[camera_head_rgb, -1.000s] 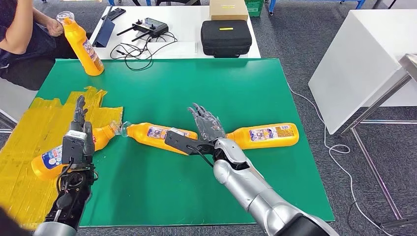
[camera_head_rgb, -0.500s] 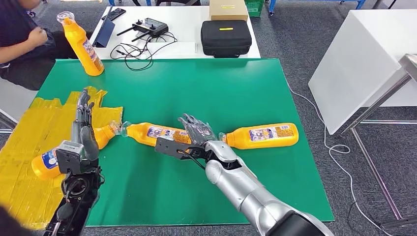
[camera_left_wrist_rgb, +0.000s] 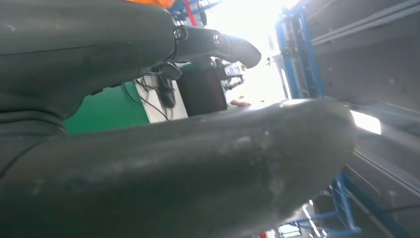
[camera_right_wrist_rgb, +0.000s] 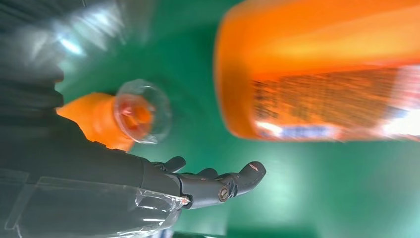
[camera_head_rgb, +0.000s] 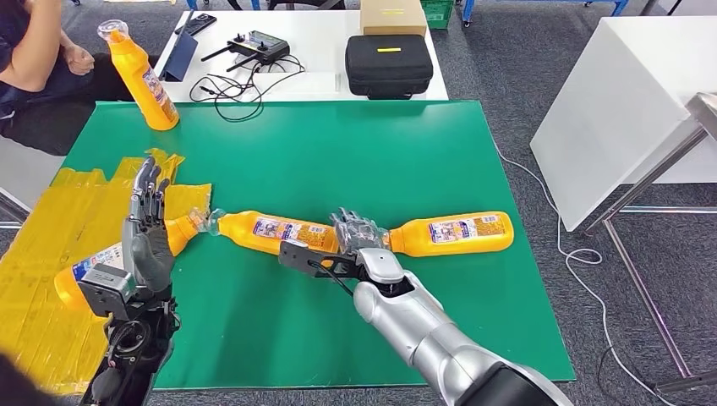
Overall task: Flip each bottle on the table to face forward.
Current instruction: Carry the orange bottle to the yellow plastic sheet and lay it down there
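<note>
Left hand (camera_head_rgb: 148, 228): raised over the yellow sheet (camera_head_rgb: 42, 279) at the table's near left corner, fingers extended and apart, nothing held.

Right hand (camera_head_rgb: 357, 233): lowered onto the green table (camera_head_rgb: 338, 152), between the middle bottle and the right bottle; fingers spread, nothing grasped.

Left bottle (camera_head_rgb: 84, 275): lying flat on the yellow sheet near the left edge, partly hidden behind the left hand.

Middle bottle (camera_head_rgb: 270, 230): lying flat at the centre of the near half, cap toward the left bottle's cap, the two almost touching.

Right bottle (camera_head_rgb: 452, 233): lying flat toward the right edge, cap toward the right hand; its clear cap is seen close by in the right wrist view.

Far bottle (camera_head_rgb: 139, 76): at the far left corner, upright but tilted, close by a seated person (camera_head_rgb: 38, 59).

Progress: three bottles are judged still to be turned; none is in hand. Whether the far bottle counts as done cannot be told.

Surroundings: beyond the far edge, a white table (camera_head_rgb: 325, 46) carrying a black case (camera_head_rgb: 387, 63), a controller (camera_head_rgb: 258, 46) with cables and a cardboard box (camera_head_rgb: 393, 15); grey carpet (camera_head_rgb: 507, 59); a white panel (camera_head_rgb: 626, 101) at the right.
</note>
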